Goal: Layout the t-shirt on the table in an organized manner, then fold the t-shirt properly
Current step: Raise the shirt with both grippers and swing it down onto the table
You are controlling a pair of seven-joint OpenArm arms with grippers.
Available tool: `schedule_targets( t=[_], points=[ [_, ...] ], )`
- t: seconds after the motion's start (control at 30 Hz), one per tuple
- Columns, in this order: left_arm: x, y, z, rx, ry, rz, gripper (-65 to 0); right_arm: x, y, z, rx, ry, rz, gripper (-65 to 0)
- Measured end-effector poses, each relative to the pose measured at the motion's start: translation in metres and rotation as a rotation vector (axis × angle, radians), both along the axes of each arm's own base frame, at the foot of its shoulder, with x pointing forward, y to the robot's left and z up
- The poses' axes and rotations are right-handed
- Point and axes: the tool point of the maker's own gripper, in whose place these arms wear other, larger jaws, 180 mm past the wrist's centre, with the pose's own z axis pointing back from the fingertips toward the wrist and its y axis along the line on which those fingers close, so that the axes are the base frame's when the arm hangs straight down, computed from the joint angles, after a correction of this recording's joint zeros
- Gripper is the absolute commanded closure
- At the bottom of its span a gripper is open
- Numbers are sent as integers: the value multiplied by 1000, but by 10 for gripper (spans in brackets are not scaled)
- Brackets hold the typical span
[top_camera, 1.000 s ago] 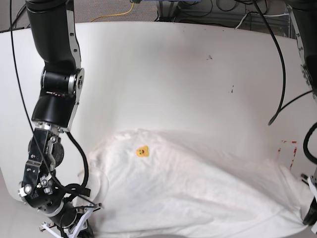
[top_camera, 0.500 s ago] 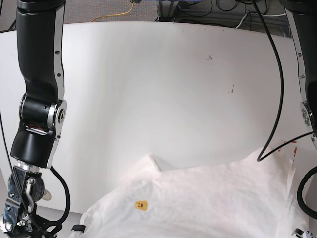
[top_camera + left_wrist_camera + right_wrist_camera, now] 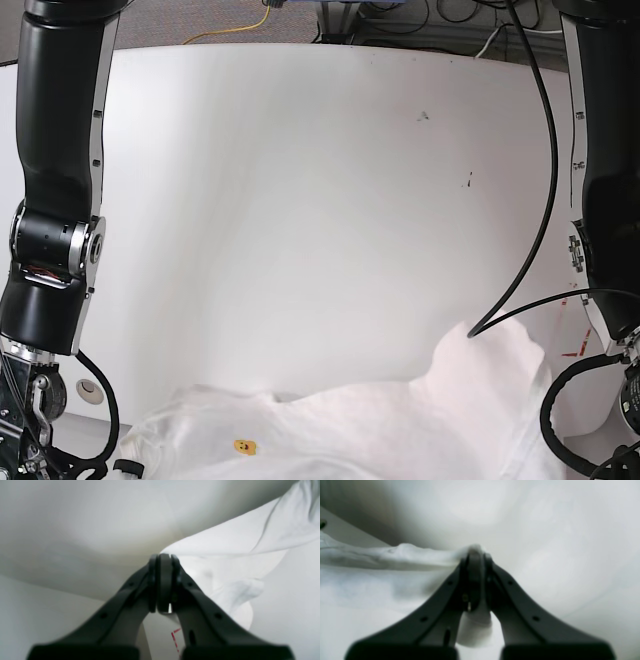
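Base view: t-shirt shows no readable writing.

T-shirt along the table's near edge, between both arms.

Ahead of both tools the surface lies bare and open. The t-shirt bunches between them along the near edge, blocking the way inward. A black cable hangs beside the left tool's arm.
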Motion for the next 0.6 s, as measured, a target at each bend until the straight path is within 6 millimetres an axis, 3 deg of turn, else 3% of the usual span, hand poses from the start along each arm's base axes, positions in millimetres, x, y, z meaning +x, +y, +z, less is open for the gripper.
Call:
schedule_targets(
  t=[0.17, 0.43, 0.6],
  points=[
    [0, -7, 4, -5, -16, -16, 0, -4, -24, -1, -12, 12, -43, 0],
    [-1, -13, 0, -3, 7, -19, 0, -13, -31, 14, -62, -16, -36, 0],
    [-7, -10, 2, 23, 2, 6, 0, -30, -39, 19, -50, -67, -48, 0]
  ],
)
